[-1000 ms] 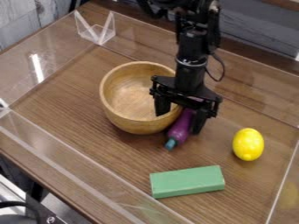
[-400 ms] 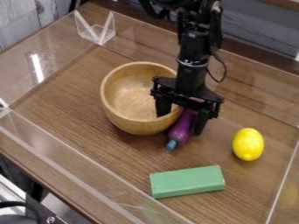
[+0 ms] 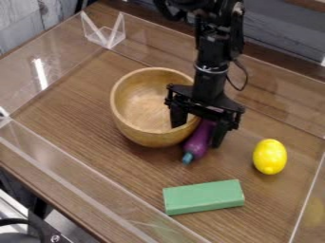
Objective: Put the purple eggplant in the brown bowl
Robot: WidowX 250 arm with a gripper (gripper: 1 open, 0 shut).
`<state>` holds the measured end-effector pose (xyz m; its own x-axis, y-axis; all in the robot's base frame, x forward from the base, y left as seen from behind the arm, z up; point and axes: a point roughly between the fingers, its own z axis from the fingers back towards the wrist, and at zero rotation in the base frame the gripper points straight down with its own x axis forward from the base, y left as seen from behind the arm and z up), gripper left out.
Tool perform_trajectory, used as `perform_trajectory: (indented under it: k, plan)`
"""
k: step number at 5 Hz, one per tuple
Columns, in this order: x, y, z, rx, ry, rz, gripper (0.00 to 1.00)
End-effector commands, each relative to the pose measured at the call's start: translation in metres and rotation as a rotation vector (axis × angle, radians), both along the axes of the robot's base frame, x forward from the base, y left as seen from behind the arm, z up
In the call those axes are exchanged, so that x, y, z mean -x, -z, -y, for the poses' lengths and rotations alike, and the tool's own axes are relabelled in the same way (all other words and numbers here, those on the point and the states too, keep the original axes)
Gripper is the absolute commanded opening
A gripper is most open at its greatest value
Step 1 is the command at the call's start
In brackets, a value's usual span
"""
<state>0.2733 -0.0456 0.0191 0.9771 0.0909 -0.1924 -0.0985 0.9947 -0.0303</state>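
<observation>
Wooden table (image 3: 76,123) under my gripper (image 3: 203,116), with a dark strip along its far edge. I have the gripper low, right over the upper end of the eggplant (image 3: 197,141). Its black parts hide that end, so I can't tell whether the fingers are open or closed, or whether they grip it. Eggplant's lower end, teal tip included, sticks out below the gripper toward the near side. Bowl (image 3: 152,133) is just beside the gripper, image left; gripper overlaps its rim in my view. Eggplant is outside the bowl, by its near right wall. Lemon (image 3: 269,157) sits image right of the gripper, apart from it. Green block (image 3: 203,196) lies nearer the camera than the gripper, below the eggplant in view. Clear pointed object (image 3: 105,30) is far off, upper left of the gripper.
</observation>
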Motion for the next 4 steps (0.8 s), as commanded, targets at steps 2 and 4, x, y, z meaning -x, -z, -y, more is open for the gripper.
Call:
perform_trajectory:
  k: [2,4]
  plan:
    - [0.0113,0.0116,0.0164,0.001,0.032,-0.056,1.00]
    - [0.0116,0.0114,0.0181,0.002,0.025,-0.062,1.00]
